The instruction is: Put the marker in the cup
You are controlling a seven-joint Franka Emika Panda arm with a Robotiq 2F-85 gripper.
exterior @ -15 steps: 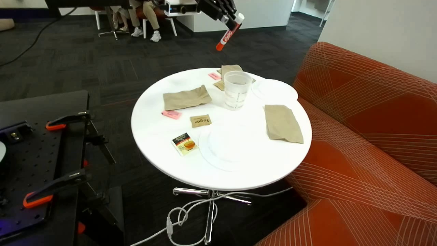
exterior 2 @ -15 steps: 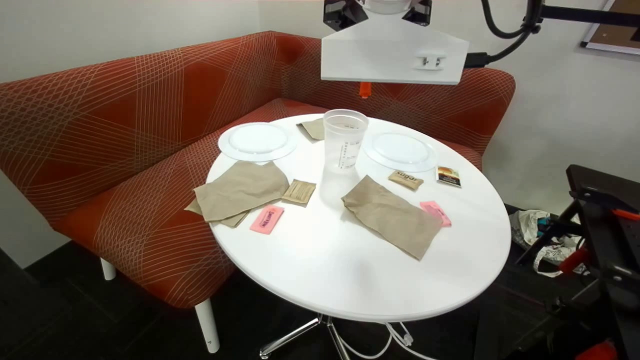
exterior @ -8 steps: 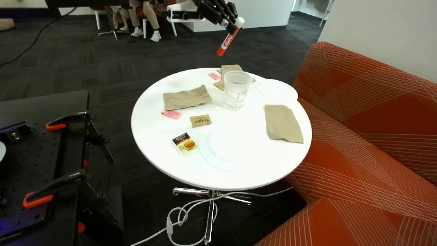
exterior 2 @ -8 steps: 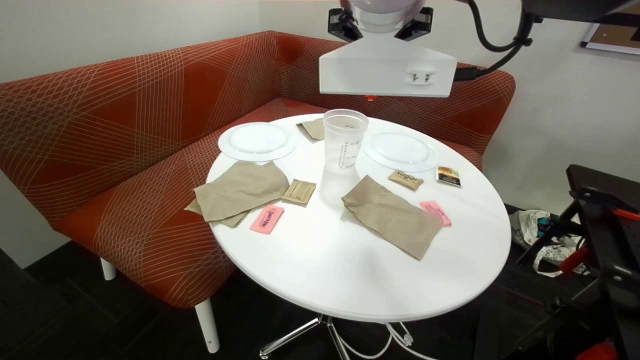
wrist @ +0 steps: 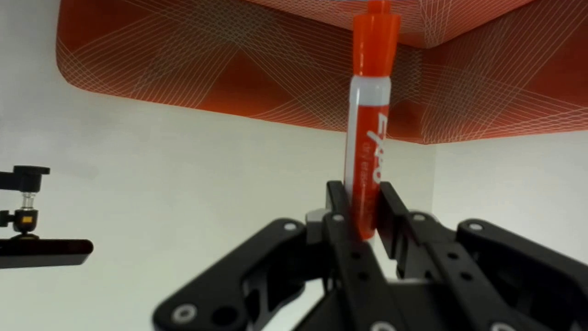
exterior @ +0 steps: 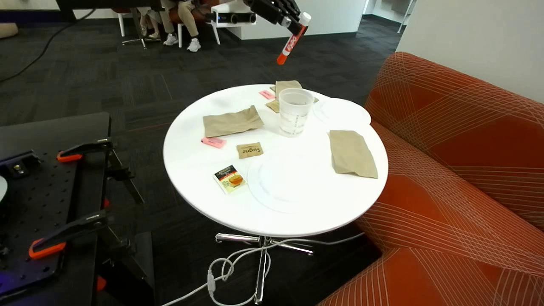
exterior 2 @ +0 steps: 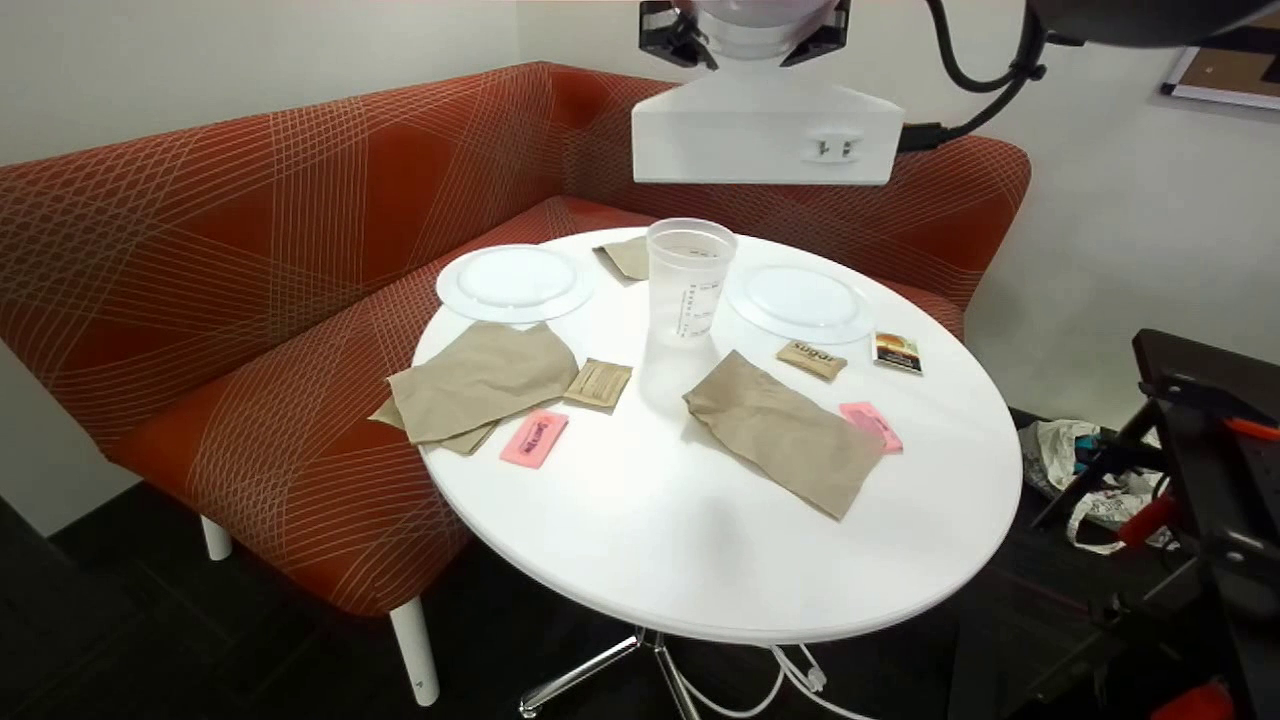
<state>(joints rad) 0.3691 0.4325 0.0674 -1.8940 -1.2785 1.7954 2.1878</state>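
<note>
Inspected L to R, per an exterior view. At far L: found black bench [exterior: 91, 125] w/ orange-tipped clamps [exterior: 70, 157], prob. fitted for stability. Next, on desk [exterior: 187, 170]: noted pink pkt [exterior: 213, 142], yellow-and-black pkt [exterior: 230, 179], brown napkin [exterior: 233, 122], sugar pkt [exterior: 250, 150] & near plate [exterior: 276, 182], lying loose. Judged laid out as place setting, not req'd for task.

Mid-span, well above desk level: located marker [exterior: 291, 43] in jaws, closed on barrel nr white tail. Confirmed in wrist view, w/ red-orange end projecting free. Likely gripped there to leave max. length for insertion & avoid jaw contact w/ rim. Held tilted, w/ red-orange end lowest; est. as needing uprighting before release.

Below marker in that exterior view: found cup [exterior: 294, 115] upright on desk, mouth up, apart from marker. Stood nr mid-desk, prob. for top-down access. Could not verify alignment over mouth; could not see marker past white housing [exterior 2: 765, 130] in an exterior view. Judged grasp done, insertion pending; deemed necessary next to align, lower, release. Assessed risk: tipping of light-looking cup upon off-centre contact.

Further R: noted far plate [exterior: 342, 112] & second napkin [exterior: 353, 154], prob. as matching setting. At far R: found red sofa [exterior: 446, 182] alongside desk.
</note>
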